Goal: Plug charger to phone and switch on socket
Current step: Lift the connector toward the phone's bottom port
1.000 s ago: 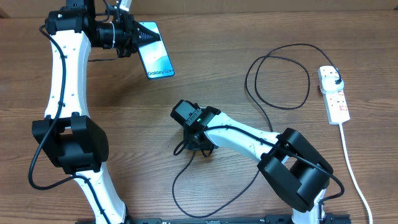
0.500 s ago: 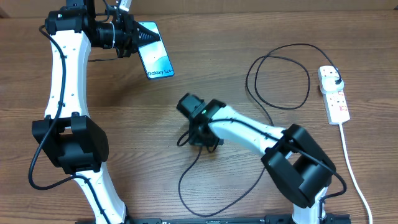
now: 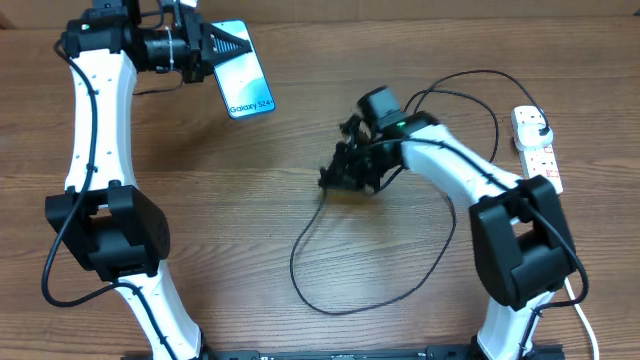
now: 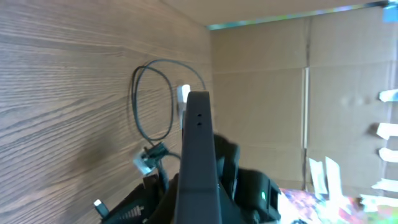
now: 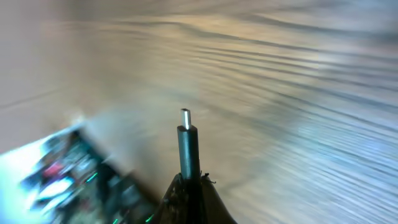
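While my left gripper (image 3: 205, 48) clamps the slim teal-screened phone (image 3: 242, 82) raised at the far-left and my right gripper (image 3: 338, 172) pinches the thin black charger cable (image 3: 300, 270) just behind its connector (image 5: 187, 146) mid-table, I'd square tip to port before pushing slowly, above a wood-grain tabletop (image 3: 200, 230) walled by brown cardboard (image 4: 261, 81).
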### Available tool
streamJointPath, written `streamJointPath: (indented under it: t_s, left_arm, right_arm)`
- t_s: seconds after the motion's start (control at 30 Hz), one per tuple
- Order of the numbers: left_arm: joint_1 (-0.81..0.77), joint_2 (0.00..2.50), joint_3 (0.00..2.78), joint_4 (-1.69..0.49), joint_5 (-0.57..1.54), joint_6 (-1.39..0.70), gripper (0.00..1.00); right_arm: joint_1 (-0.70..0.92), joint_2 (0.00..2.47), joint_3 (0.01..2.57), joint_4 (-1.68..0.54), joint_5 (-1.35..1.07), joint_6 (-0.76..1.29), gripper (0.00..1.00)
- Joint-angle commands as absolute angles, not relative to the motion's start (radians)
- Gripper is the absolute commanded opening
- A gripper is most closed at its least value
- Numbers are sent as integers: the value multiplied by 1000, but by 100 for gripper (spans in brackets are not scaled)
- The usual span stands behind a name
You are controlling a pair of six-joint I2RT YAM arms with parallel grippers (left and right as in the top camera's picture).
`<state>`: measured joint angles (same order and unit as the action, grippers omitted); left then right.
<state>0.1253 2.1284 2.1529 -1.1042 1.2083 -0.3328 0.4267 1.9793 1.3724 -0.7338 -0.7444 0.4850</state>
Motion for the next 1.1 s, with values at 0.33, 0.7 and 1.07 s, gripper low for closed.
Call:
streamJointPath:
  t_s: [0.33,0.7,1.07]
  left_arm:
    - [144,2125,2162,-911,1461,-516,4]
    - [144,2125,2162,-829,1460,-585,4]
    - [144,2125,2162,-674,1455,-663,3]
  right_arm:
    - [386,1934,1396,-321,-1454,503,4]
    - [386,1934,1396,-53,-1486,738,4]
    - [387,1934,1396,121,-1483,908,4]
